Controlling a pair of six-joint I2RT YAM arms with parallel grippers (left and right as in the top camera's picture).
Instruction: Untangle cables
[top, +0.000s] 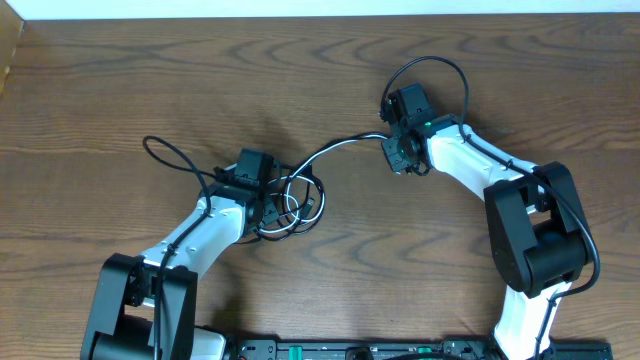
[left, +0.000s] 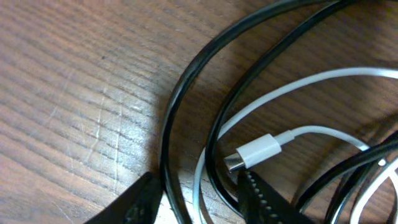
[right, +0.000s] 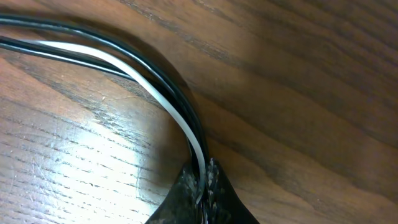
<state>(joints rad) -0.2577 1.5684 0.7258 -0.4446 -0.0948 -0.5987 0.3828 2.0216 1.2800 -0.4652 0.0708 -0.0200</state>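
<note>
Cables (top: 292, 203), thin flexible cords with smooth sheaths, lie on the brown wood-grain table (top: 120, 80). We count 1 white cord (right: 81, 50) and 2 black cords (right: 62, 28). Most of their length sits in 1 loose, overlapping coil near the middle of the table, just beside the left gripper (left: 198, 185). From that coil a strand runs up and to the right across the wood to the right gripper (right: 204, 179).

In the left wrist view the 2 dark fingers (left: 140, 202) of the left gripper stand spread. 2 black runs and 1 run of white cord lie in the gap between them, not pinched. 1 small white plug (left: 254, 151) with a metal tip rests on the wood just beside one fingertip.

The right gripper's jaws are pressed together on the cables. The white cord and the black cords run side by side into the seam between its 2 fingers.
</note>
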